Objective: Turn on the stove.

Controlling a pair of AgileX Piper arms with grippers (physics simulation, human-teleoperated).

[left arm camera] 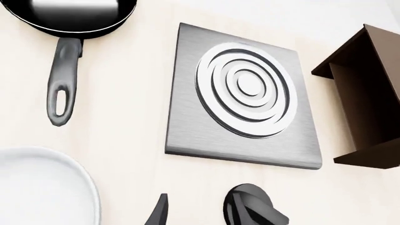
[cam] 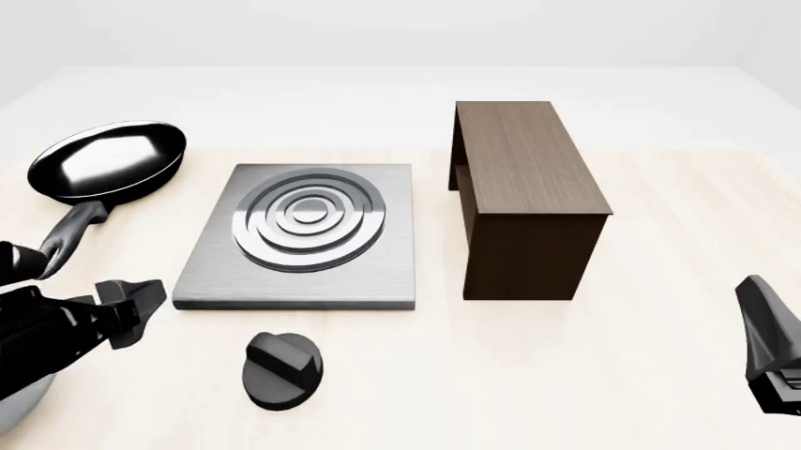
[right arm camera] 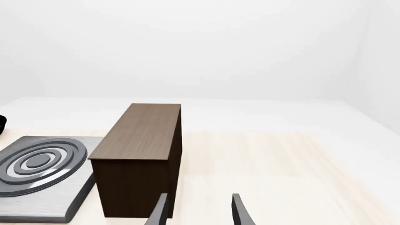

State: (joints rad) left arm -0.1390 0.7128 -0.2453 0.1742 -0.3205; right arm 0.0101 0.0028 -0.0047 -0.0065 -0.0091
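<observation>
The stove [cam: 300,239], a flat square plate of brushed grey metal bearing concentric silver rings, lies on the pale worktop [cam: 626,375] left of centre in the front view. Its separate knob [cam: 280,367], black, round and ridged, rests on the worktop just in front of the plate's near edge, apart from the plate. A black frying pan [cam: 111,159] sits to the left of the stove at the far side, its handle pointing toward the near edge. A dark brown wooden cabinet [cam: 526,187] stands just beside the stove on the right. The left hand [cam: 119,309] is near the worktop at the lower left, to the left of the knob and not touching it; both of its fingers [left arm camera: 159,213] show in the left wrist view, standing parted, so it is open, and it holds nothing visible. A white, rounded object [left arm camera: 44,187] lies close to the left hand. The right hand [right arm camera: 196,211] is at the near right, well apart from the stove; its fingers stand parted with only bare worktop between them.
</observation>
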